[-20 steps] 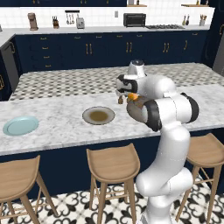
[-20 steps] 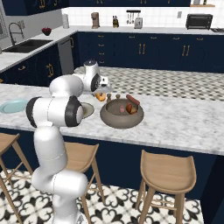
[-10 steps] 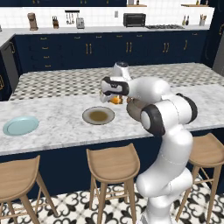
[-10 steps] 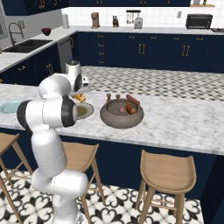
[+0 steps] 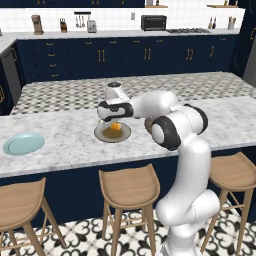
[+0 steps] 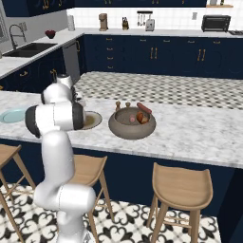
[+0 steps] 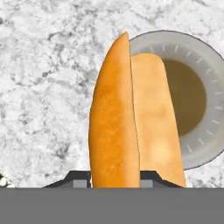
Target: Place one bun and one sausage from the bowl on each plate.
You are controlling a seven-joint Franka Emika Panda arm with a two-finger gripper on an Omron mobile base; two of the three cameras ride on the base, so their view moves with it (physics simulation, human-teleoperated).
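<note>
My gripper (image 5: 114, 121) hangs just above the grey-tan plate (image 5: 106, 135) and is shut on an orange bun (image 5: 115, 127). In the hand view the split bun (image 7: 131, 127) stands lengthwise between the dark fingertips (image 7: 78, 180), over the left part of the grey-tan plate (image 7: 210, 87) with its brown centre. To the right of that plate (image 6: 94, 120), the dark stone bowl (image 6: 132, 128) holds a sausage (image 6: 144, 108) against its far rim and more food inside. The pale blue plate (image 5: 23, 143) lies bare at the counter's left end.
Two small shakers (image 6: 122, 104) stand behind the bowl. Wooden stools (image 5: 129, 186) line the marble counter's near edge (image 5: 60, 167). A patterned tile floor runs behind.
The arm has swung left from the bowl to over the grey-tan plate, carrying the bun. The bowl and plates have not moved.
</note>
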